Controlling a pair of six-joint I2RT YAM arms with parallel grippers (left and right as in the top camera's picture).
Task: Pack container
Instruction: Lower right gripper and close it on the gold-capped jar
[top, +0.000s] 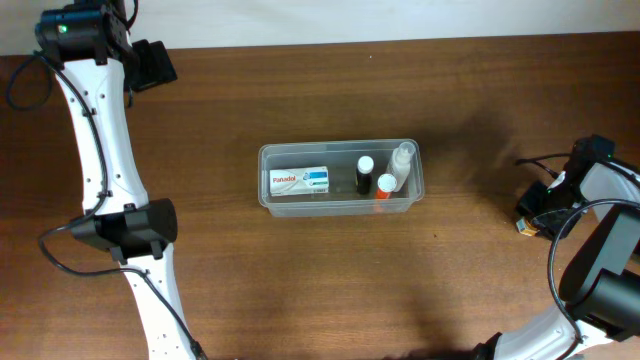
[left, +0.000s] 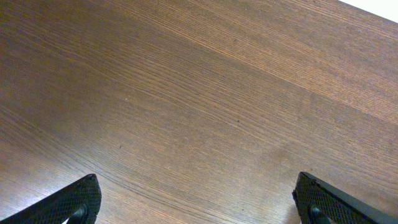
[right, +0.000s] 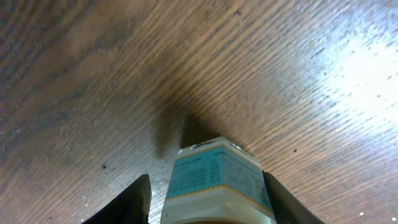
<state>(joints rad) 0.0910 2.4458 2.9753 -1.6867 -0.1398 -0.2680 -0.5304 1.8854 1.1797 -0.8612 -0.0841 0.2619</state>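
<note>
The container (top: 340, 205), a clear rectangular tub, stands mid-table. It holds a white Panadol box (top: 298, 181), a black bottle with a white cap (top: 364, 174), a white-capped orange bottle (top: 385, 188) and a clear bottle (top: 401, 162). My right gripper (top: 533, 213) is low over the table at the far right, well apart from the tub. In the right wrist view the right gripper (right: 206, 177) is part open around a small item with a teal label (right: 214, 171). My left gripper (top: 152, 62) hovers at the back left; in its wrist view the left gripper (left: 196, 180) is open over bare wood.
The brown wooden table (top: 300, 280) carries only the tub and the small teal-labelled item. The white left arm (top: 105, 150) runs down the table's left side. Black cables (top: 545, 160) lie beside the right arm near the right edge.
</note>
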